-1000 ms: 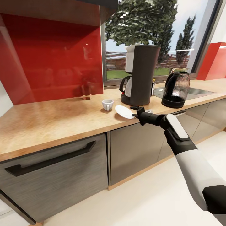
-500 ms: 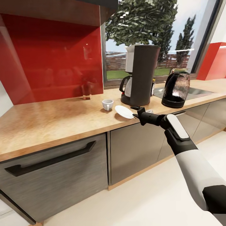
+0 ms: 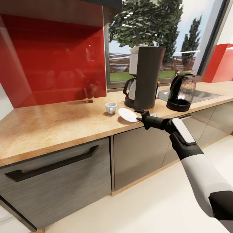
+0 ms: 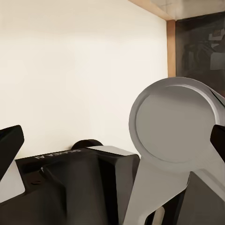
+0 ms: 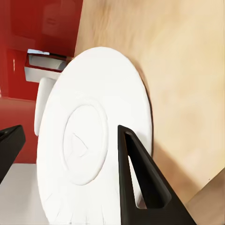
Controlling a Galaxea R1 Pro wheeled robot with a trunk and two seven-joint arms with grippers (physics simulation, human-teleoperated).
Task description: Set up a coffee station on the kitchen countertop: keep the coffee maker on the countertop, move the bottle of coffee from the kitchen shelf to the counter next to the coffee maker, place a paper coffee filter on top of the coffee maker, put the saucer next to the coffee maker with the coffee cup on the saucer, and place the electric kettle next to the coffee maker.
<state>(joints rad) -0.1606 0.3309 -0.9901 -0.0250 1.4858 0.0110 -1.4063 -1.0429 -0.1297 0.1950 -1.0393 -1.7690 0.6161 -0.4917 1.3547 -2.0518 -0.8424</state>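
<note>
On the kitchen countertop [image 3: 58,126], we see our right gripper [image 3: 139,119] open, with one finger at the near right rim of the white saucer [image 3: 127,115], which tilts just above the wood, right of the coffee cup [image 3: 110,107] and in front of the coffee maker [image 3: 144,77]. The electric kettle [image 3: 181,92] stands to the right of the coffee maker. Our left gripper [image 4: 112,140] hangs over pale floor [image 4: 79,70], its fingers apart with nothing between them.
</note>
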